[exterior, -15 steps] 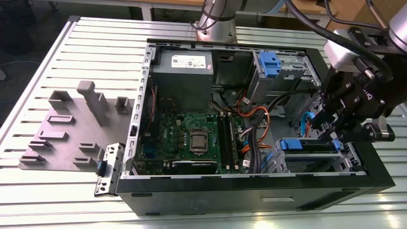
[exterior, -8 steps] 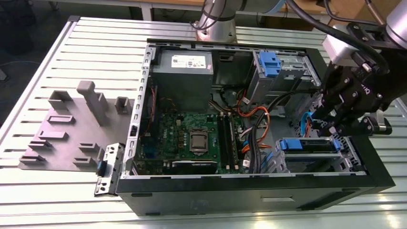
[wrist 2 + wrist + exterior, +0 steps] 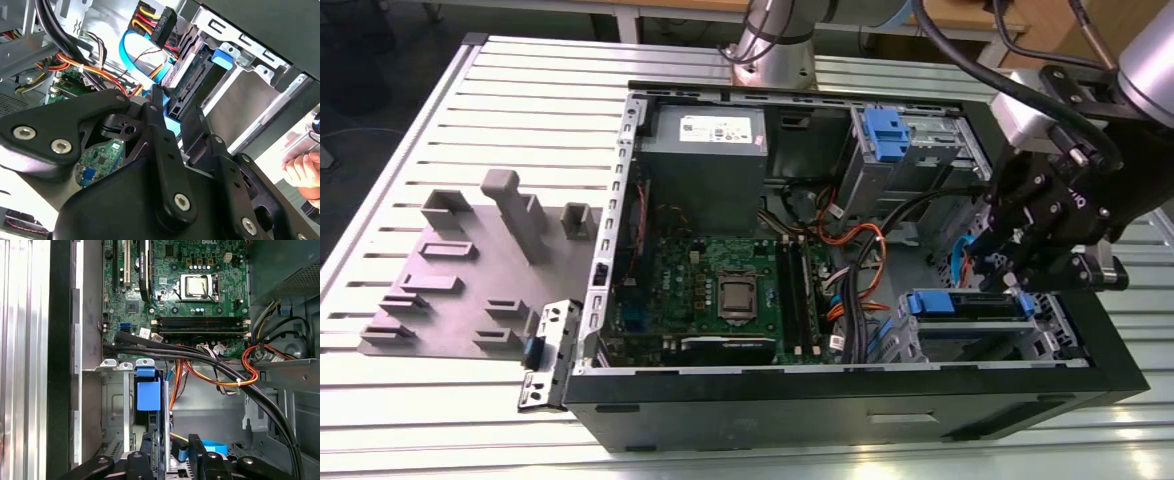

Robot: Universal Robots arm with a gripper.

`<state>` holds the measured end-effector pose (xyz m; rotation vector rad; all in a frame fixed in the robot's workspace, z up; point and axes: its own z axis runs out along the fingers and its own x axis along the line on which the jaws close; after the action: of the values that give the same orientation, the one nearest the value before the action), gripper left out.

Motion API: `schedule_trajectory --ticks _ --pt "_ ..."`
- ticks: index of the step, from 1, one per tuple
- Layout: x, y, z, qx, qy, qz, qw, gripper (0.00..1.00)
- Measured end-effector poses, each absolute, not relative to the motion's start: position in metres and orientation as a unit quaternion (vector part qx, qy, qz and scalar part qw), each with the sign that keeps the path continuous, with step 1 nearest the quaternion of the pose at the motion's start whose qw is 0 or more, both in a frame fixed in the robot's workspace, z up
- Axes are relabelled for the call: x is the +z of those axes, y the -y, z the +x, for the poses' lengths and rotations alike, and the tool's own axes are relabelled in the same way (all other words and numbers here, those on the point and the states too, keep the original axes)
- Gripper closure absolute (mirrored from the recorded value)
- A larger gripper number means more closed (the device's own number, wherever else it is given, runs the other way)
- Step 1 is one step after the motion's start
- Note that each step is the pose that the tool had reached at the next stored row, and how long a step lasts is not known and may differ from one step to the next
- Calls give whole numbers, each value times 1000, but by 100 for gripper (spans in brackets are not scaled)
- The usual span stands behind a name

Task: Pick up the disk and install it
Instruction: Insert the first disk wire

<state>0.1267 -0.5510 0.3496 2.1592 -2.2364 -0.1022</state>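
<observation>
The disk (image 3: 970, 305) sits on edge in the drive cage (image 3: 1047, 335) at the case's front corner, on the exterior view's right, its blue carrier frame showing. In the first wrist view the disk (image 3: 149, 405) runs from its blue tab towards my fingers. My gripper (image 3: 1014, 280) hangs right over that cage. In both wrist views the gripper (image 3: 175, 112) (image 3: 172, 452) stands open, its black fingers (image 3: 156, 107) either side of the disk's connector end (image 3: 192, 85). One finger lies beside the disk and a gap shows before the other.
The open computer case (image 3: 854, 405) lies on a slatted table. Orange, black and blue cables (image 3: 220, 375) cross beside the cage. The motherboard (image 3: 720, 295) fills the case's middle. A grey fixture plate (image 3: 467, 270) lies on the exterior view's left. A person's hand (image 3: 302, 167) is beyond the case.
</observation>
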Motion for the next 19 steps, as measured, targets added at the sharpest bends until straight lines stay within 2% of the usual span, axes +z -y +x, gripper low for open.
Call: schedule_trajectory --ticks 15,17,18,19 --pt "349 551 131 -35 719 694 18 59" --pt "349 551 131 -35 719 694 18 72" --pt "349 551 131 -35 719 694 18 72" --pt "349 551 131 -35 719 694 18 78"
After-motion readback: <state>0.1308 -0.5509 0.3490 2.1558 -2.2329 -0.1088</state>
